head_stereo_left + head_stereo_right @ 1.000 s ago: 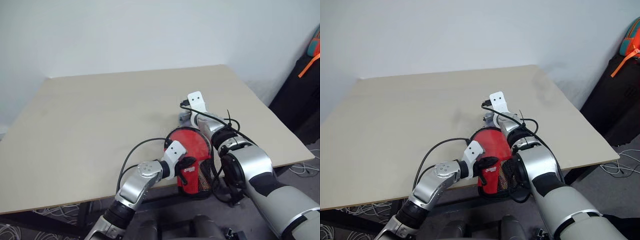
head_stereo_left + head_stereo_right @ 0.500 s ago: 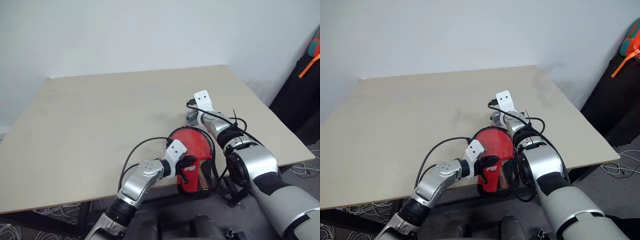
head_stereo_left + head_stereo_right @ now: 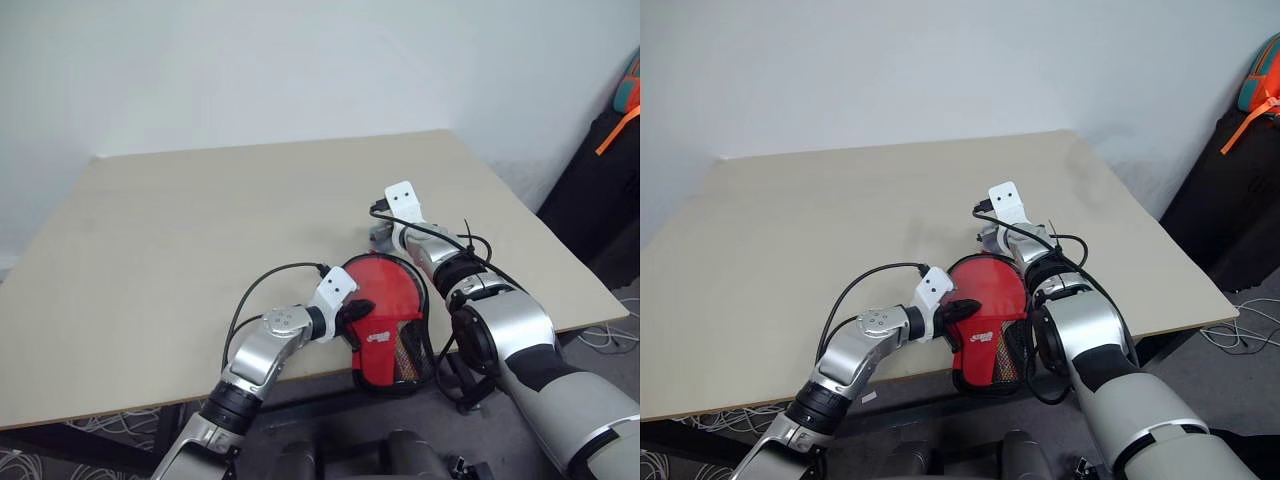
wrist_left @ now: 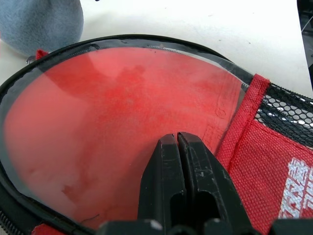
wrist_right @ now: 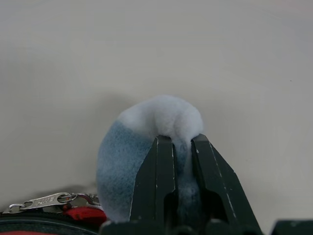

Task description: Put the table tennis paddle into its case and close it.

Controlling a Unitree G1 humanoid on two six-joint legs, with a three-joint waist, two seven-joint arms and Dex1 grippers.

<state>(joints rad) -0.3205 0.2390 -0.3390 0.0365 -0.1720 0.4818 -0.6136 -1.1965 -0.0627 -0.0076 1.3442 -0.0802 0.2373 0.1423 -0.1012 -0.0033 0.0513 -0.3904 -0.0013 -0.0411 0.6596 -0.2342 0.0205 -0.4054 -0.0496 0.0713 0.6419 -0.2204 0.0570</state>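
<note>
1. The paddle (image 4: 122, 132) lies inside the case (image 3: 392, 325), its red face under the clear half; we cannot see the handle.
2. The case lies at the near edge of the table (image 3: 200, 240), its narrow end hanging over the edge toward us, so its long axis runs away from us.
3. Our left gripper (image 4: 178, 142) has its fingers closed together, empty, and rests on the clear half.
4. Our right gripper (image 5: 182, 142) is pinching the grey-blue pompon (image 5: 146, 147) at the far round end, beside the zip pull (image 5: 41, 200).
5. We judge the right hand is nearer to the zip, so the closing depends on it.
</note>
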